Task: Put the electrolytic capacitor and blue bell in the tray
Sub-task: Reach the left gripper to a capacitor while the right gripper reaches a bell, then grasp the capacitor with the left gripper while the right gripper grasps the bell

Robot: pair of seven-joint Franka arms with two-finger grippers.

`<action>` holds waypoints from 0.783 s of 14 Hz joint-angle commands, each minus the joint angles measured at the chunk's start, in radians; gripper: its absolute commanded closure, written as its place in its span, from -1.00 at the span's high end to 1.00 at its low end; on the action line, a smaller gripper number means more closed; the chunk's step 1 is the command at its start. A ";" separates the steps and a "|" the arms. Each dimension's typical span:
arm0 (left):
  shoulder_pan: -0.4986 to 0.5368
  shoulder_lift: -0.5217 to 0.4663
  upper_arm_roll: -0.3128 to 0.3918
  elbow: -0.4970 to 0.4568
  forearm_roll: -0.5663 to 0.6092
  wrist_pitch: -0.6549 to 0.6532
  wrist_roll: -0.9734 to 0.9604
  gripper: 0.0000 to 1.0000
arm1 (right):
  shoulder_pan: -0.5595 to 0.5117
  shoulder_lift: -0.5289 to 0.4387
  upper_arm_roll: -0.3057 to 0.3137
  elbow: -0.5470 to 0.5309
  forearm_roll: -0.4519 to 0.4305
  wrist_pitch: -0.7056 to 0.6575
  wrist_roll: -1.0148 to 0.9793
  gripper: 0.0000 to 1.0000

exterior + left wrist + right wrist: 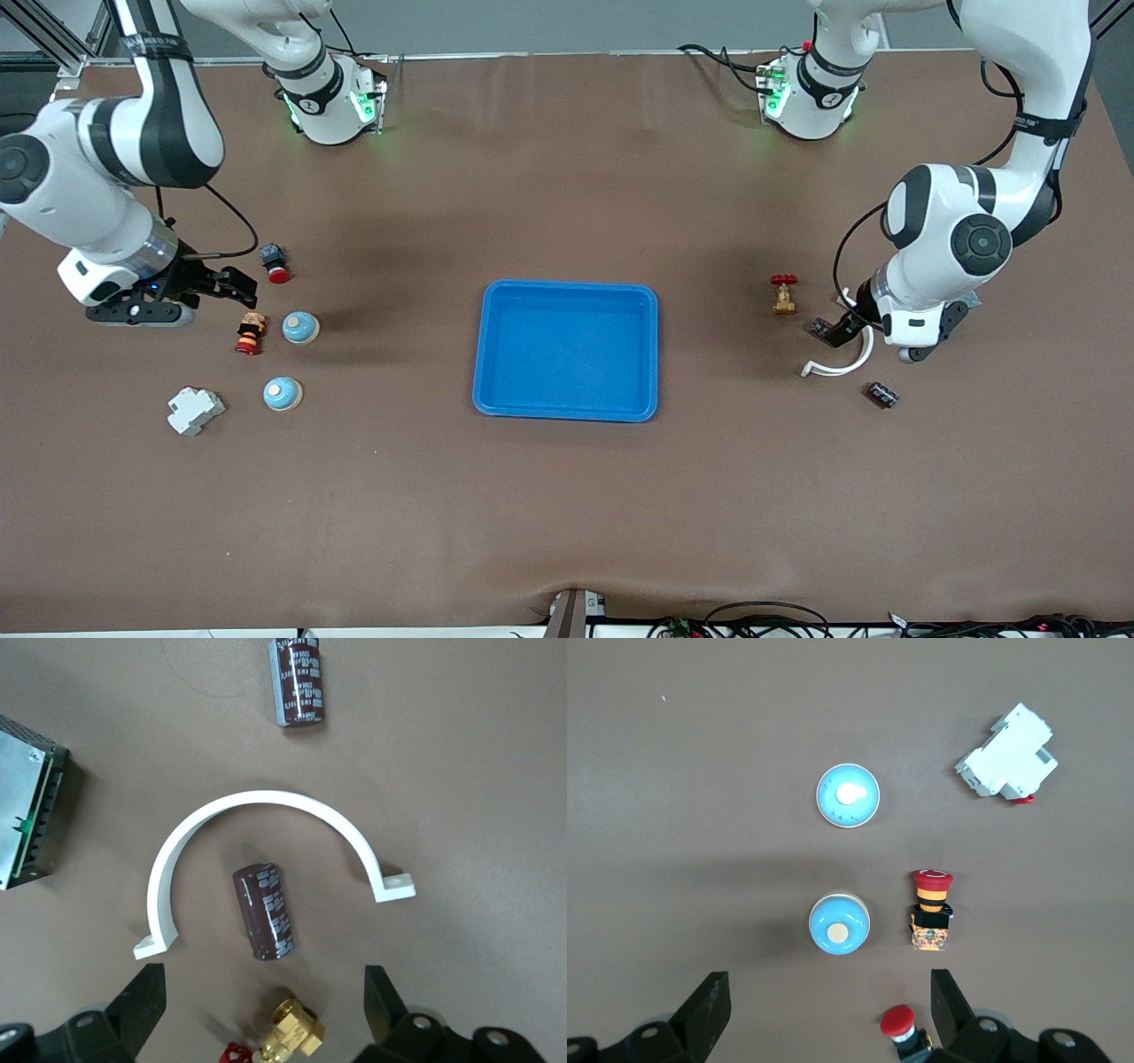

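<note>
My left hand (264,1010) spread, over capacitor (264,911) lying inside white clamp arc (266,811); its long axis lies roughly square to closing direction. Right hand (830,1014) spread above blue bell (839,924). Tray (567,292) mid-desk.

A dark capacitor (264,911) lies inside the white arc-shaped clamp (266,850). The left gripper (264,1010) hangs spread above; a second capacitor (298,680) lies well apart from the clamp.
</note>
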 commanded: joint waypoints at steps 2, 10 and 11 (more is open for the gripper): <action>0.008 0.049 -0.003 -0.030 -0.023 0.108 -0.008 0.91 | -0.006 0.047 0.005 -0.082 -0.012 0.153 -0.005 1.00; 0.041 0.116 -0.003 -0.081 -0.023 0.243 -0.011 0.39 | 0.002 0.274 0.005 -0.088 -0.012 0.386 -0.005 1.00; 0.040 0.119 -0.003 -0.079 -0.023 0.245 -0.020 0.26 | 0.002 0.289 0.006 -0.094 -0.012 0.409 -0.005 1.00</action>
